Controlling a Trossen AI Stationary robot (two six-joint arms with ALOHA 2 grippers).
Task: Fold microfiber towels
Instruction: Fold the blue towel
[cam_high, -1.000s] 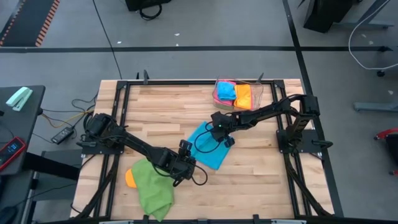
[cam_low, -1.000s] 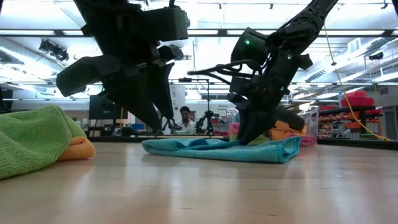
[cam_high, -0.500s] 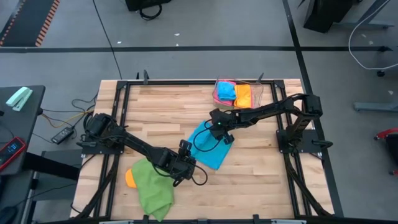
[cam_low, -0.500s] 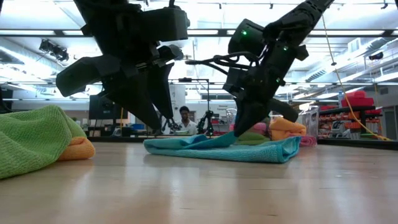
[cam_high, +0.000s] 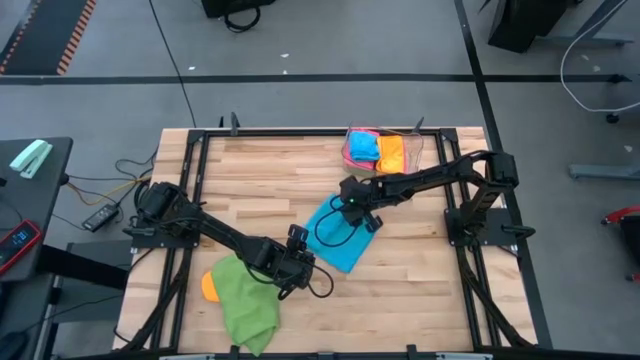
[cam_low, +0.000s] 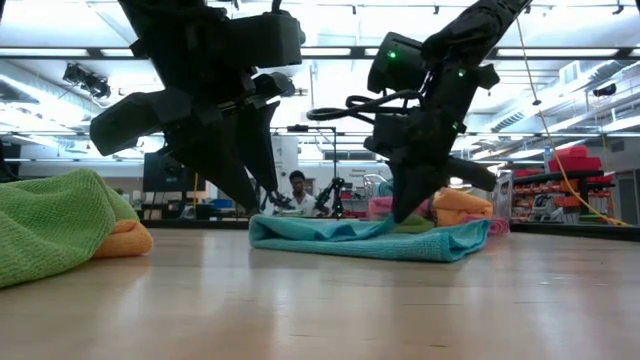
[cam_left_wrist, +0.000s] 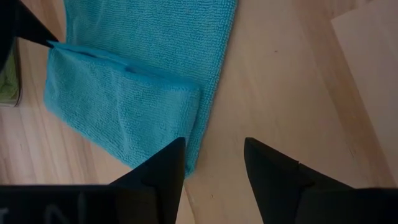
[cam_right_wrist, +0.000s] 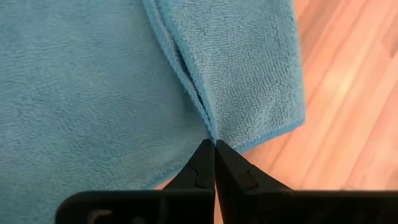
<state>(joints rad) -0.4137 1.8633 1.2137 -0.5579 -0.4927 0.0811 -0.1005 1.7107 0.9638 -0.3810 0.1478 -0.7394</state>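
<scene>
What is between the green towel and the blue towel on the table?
In the high view, the left gripper sits between the green towel and the blue towel, its fingers open, holding nothing.

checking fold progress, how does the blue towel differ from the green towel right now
The blue towel lies mostly flat mid-table with one edge doubled over; the green towel sits bunched in a heap near the front edge. The right gripper pinches the blue towel's edge with its fingers shut; the green towel is held by nothing. The green towel partly covers an orange towel; the blue one rests on bare table. Both are plain microfiber cloths.
</scene>
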